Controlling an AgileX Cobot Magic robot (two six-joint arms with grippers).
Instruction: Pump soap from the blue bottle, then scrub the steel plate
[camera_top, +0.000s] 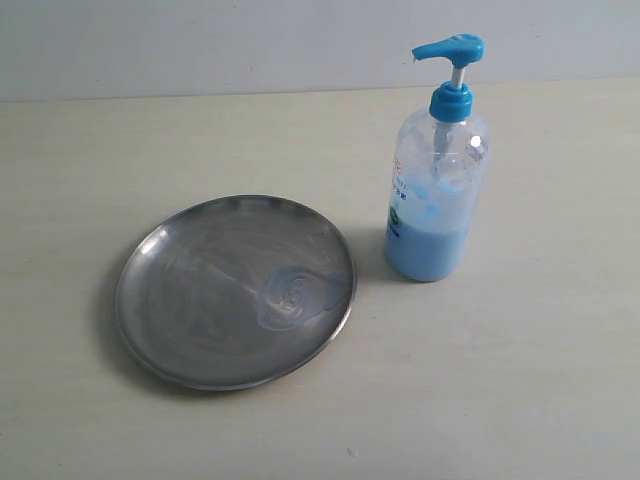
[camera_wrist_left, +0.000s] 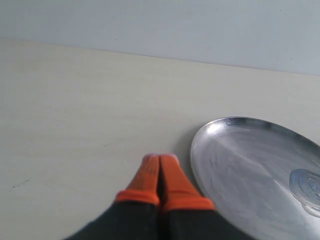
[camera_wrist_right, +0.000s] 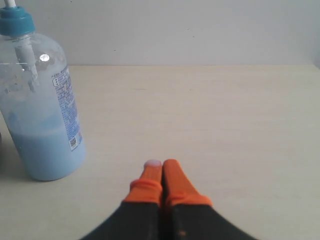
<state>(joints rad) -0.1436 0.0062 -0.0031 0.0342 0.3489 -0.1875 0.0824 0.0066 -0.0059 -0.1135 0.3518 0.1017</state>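
The steel plate (camera_top: 235, 290) lies flat on the table, left of centre, with a smeared film of soap (camera_top: 300, 293) on its right side. The blue bottle (camera_top: 436, 190) stands upright to the plate's right, about a third full of light blue soap, pump head up. Neither gripper shows in the exterior view. My left gripper (camera_wrist_left: 160, 159) is shut with nothing in it, over bare table just beside the steel plate (camera_wrist_left: 250, 175), where the soap (camera_wrist_left: 307, 190) shows. My right gripper (camera_wrist_right: 162, 163) is shut and empty, apart from the blue bottle (camera_wrist_right: 42, 107); one fingertip (camera_wrist_right: 152, 163) has a pale smear.
A pale wooden tabletop (camera_top: 520, 380) runs to a light grey wall (camera_top: 200, 45) at the back. Bare table lies in front of the plate and on both sides of the bottle.
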